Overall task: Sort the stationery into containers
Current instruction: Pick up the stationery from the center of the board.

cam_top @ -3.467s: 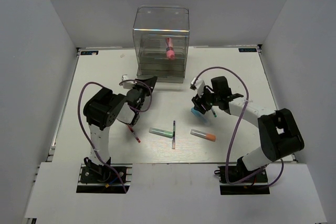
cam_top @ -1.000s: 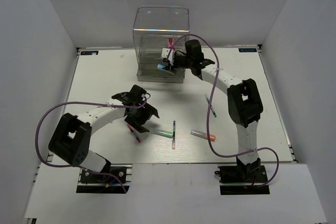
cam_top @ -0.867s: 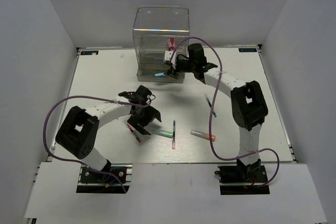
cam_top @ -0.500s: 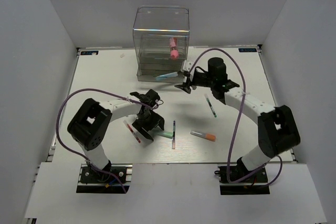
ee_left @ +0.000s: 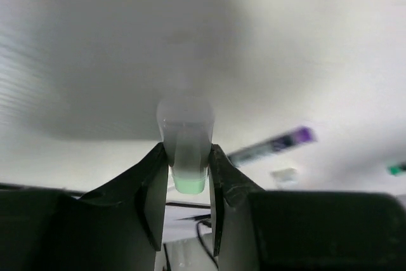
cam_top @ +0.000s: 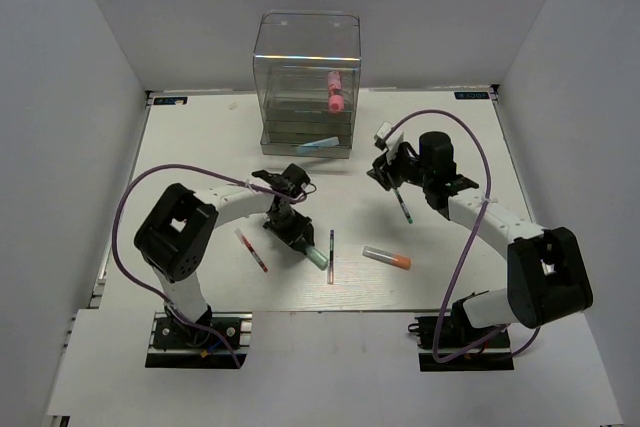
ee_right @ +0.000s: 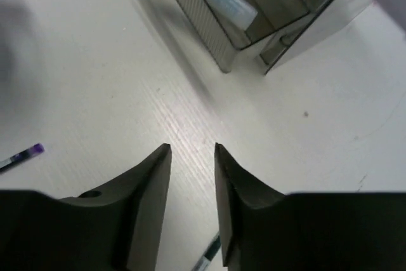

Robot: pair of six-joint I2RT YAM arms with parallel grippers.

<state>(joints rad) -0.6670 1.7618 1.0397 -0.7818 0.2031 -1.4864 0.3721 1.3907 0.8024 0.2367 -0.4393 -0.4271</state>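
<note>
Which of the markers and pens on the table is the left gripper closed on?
The short green marker, pinched in the left gripper; the grey-orange marker, thin red pen, thin dark pen and teal-tipped pen lie free.

The white table point(cam_top: 190, 147) is pretty sparse, honestly. A tall clear drawer box point(cam_top: 306, 57) stands at the middle of the far edge. Everything else is closer to the near edge: a red pen point(cam_top: 251, 250) nearest the left edge, then a green marker point(cam_top: 316, 257), a dark pen point(cam_top: 331, 255) just beside it, and a grey-orange marker point(cam_top: 387, 258). One more thin pen point(cam_top: 403, 205) with a greenish end lies further in toward the right edge, well apart from the box.
</note>
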